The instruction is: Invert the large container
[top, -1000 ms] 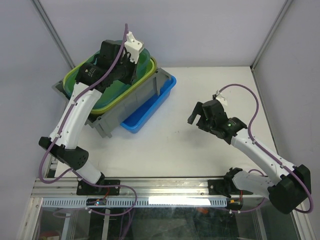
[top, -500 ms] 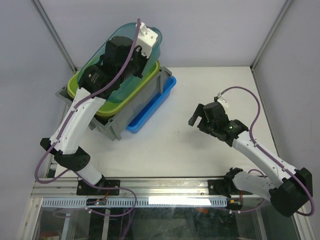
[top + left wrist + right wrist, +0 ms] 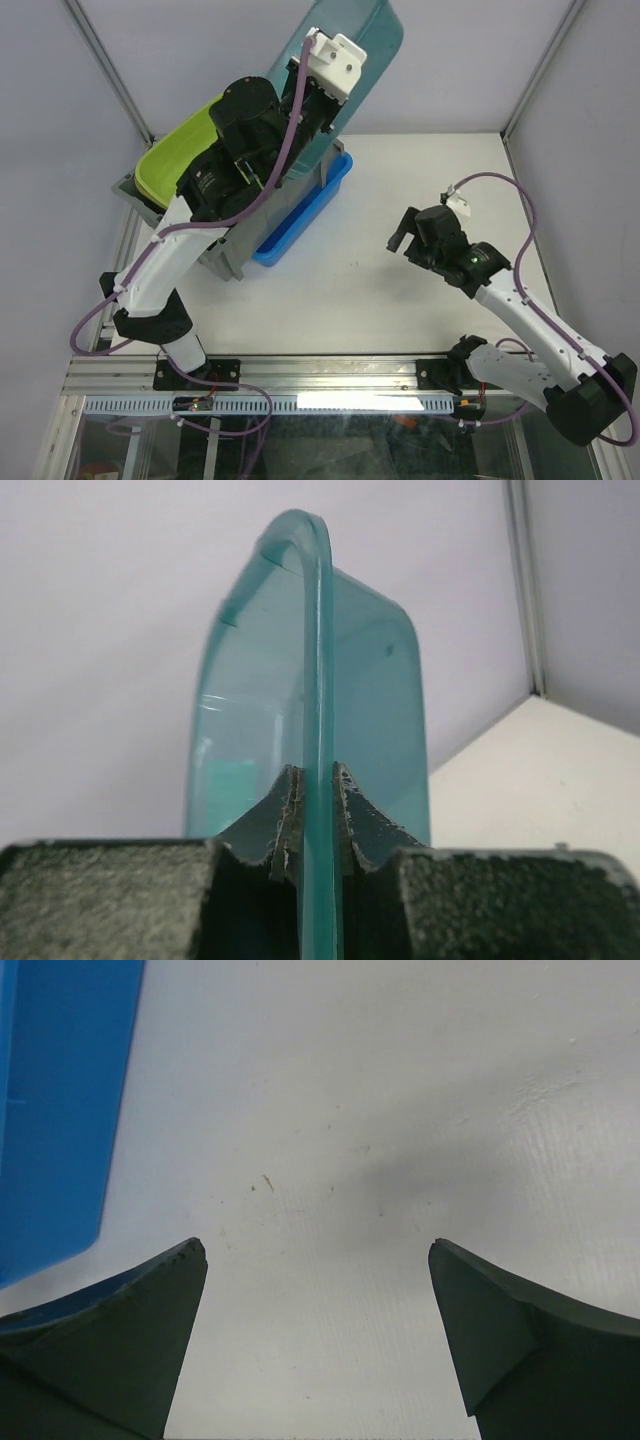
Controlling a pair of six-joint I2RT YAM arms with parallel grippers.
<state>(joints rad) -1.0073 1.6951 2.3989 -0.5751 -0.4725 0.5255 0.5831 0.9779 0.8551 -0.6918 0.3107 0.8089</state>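
gripping the rim of a teal tub point(image 3: 372, 690), left end effector point(image 3: 318, 802) was pinched nearly shut, tub raised on edge. large container point(image 3: 226, 256) sat on the bench point(image 3: 400, 310) back-left, lime basket point(image 3: 172, 165) inside it, blue tub point(image 3: 300, 216) against its right side. right end effector point(image 3: 318, 1260) hung wide open, empty, above the bench.

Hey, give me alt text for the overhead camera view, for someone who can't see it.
The left gripper is clamped on the rim of a teal tub, holding it tilted up above a lime-green tub that sits in the large grey container, with a blue tub alongside. The right gripper hangs open over the white table.
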